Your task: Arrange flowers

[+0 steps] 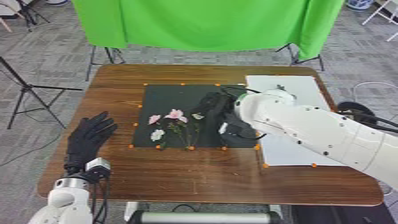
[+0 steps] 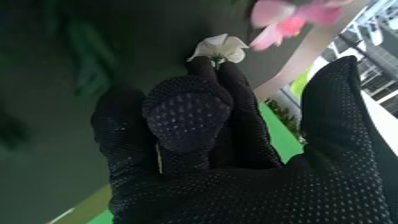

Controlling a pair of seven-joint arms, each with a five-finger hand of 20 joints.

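Note:
Over the dark mat (image 1: 160, 97) in the head view is my right hand (image 1: 211, 104), with a white flower (image 1: 198, 116) at its fingertips. In the right wrist view, the white bloom (image 2: 218, 49) pokes out past the curled fingers of my right hand (image 2: 188, 117); most of its stem is hidden behind the glove. Pink flowers (image 1: 175, 115) lie on the mat beside the hand, with another pink bloom (image 1: 155, 119) and a second white flower (image 1: 157, 135) farther left. Pink petals (image 2: 290, 20) also show near the held bloom. My left hand (image 1: 90, 135) hovers with straight fingers at the table's left side.
A white board (image 1: 302, 155) lies right of the mat, partly under my right arm. Small orange markers (image 1: 135, 124) line the mat's edge. The brown table (image 1: 195, 185) extends toward the front, and a green cloth (image 1: 209, 25) hangs behind it.

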